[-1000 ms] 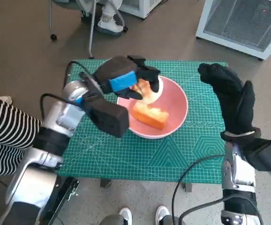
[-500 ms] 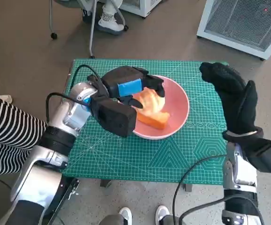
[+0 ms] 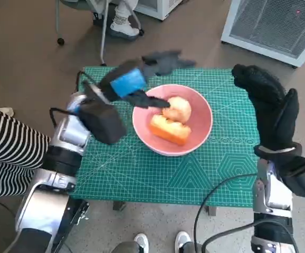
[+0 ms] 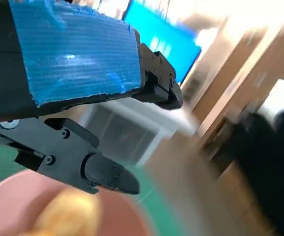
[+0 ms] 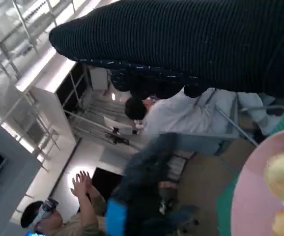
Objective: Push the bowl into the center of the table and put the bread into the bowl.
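Above the green table mat [image 3: 142, 174], left hand [image 3: 142, 79] spread, right hand [image 3: 266, 105] empty, fingers apart.

- left hand [image 3: 142, 79] motion-blurred in head view, finger outlines smeared
- bowl [image 4: 19, 206] cut off by the left wrist picture's edge; bread [image 4: 66, 216] a yellow blur there
- right hand [image 5: 191, 44] fingers large across the top of right wrist view
- table [image 3: 142, 174] corner hidden under left forearm

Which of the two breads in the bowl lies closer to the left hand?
The round pale bun, just under the left hand; the orange-crusted slice lies nearer the robot in the pink bowl.
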You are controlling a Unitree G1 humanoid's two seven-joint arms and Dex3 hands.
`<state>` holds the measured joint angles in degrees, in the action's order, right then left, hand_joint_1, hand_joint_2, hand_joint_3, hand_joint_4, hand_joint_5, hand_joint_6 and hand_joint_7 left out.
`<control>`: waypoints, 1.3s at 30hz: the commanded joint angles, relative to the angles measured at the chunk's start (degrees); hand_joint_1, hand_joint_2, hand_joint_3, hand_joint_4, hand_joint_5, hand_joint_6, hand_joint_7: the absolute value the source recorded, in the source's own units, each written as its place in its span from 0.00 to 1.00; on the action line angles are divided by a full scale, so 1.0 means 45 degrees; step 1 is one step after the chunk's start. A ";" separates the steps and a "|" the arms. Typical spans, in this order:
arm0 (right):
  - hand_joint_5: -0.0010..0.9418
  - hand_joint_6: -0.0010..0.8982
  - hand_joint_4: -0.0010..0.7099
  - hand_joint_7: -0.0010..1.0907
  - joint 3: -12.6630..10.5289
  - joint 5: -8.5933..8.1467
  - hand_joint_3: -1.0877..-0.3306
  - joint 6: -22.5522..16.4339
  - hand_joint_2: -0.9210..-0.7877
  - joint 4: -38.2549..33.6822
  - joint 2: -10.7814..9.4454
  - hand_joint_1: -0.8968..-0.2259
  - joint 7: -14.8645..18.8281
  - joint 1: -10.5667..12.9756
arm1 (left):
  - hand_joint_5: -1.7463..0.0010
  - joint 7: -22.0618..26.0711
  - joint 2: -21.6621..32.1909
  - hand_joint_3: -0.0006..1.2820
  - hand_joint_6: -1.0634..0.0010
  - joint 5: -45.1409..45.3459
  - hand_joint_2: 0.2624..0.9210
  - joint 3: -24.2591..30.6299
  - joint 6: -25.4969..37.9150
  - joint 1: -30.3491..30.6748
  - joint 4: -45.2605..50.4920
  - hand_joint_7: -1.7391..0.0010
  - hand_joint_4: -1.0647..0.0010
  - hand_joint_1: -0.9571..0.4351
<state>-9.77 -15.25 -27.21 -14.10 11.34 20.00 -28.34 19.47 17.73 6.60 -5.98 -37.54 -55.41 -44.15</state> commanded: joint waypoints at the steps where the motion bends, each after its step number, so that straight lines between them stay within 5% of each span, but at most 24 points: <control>1: 0.00 0.01 0.26 0.53 0.0057 0.0404 0.46 0.0326 0.00 0.0292 0.0147 0.22 -0.0311 -0.0092 | 0.99 0.0352 -0.0643 0.31 0.75 -0.2066 1.00 0.1040 0.0098 0.0803 0.0921 0.95 0.83 0.19; 5: 0.00 0.01 0.25 0.53 0.0080 0.0609 0.44 0.0480 0.00 0.0575 0.0161 0.22 -0.0542 -0.0283 | 0.99 0.0463 -0.1219 0.36 0.76 -0.3409 1.00 0.1501 0.0726 0.1567 0.2437 0.95 0.82 0.20; 9: 0.00 0.00 0.25 0.53 0.0081 0.0772 0.43 0.0596 0.00 0.0745 0.0154 0.21 -0.0742 -0.0512 | 0.99 0.0584 -0.1778 0.41 0.94 -0.4612 1.00 0.1757 0.1440 0.2389 0.3980 0.72 0.82 0.20; 12: 0.00 0.00 0.25 0.53 0.0104 0.0871 0.43 0.0635 0.00 0.0802 0.0158 0.21 -0.0874 -0.0683 | 0.99 0.0897 -0.2071 0.42 0.98 -0.5307 1.00 0.1858 0.1734 0.2850 0.4656 0.66 0.82 0.20; 20: 0.00 0.00 0.26 0.54 0.0238 0.1257 0.43 0.0526 0.00 0.0691 0.0057 0.18 -0.1123 -0.1005 | 0.99 0.1859 -0.2393 0.42 1.00 -0.6284 1.00 0.2012 0.2152 0.3623 0.5387 0.66 0.83 0.21; 39: 0.00 0.00 0.25 0.54 0.0673 0.1981 0.42 0.0870 0.00 0.0844 0.0126 0.23 -0.1470 -0.1469 | 1.00 0.1813 -0.2122 0.39 1.00 -0.5481 1.00 0.2378 0.2088 0.4103 0.5420 0.69 0.85 0.21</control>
<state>-7.09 -7.07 -24.31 -10.25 11.44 13.85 -34.99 27.88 8.37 -18.14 3.79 -27.35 -37.11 -19.30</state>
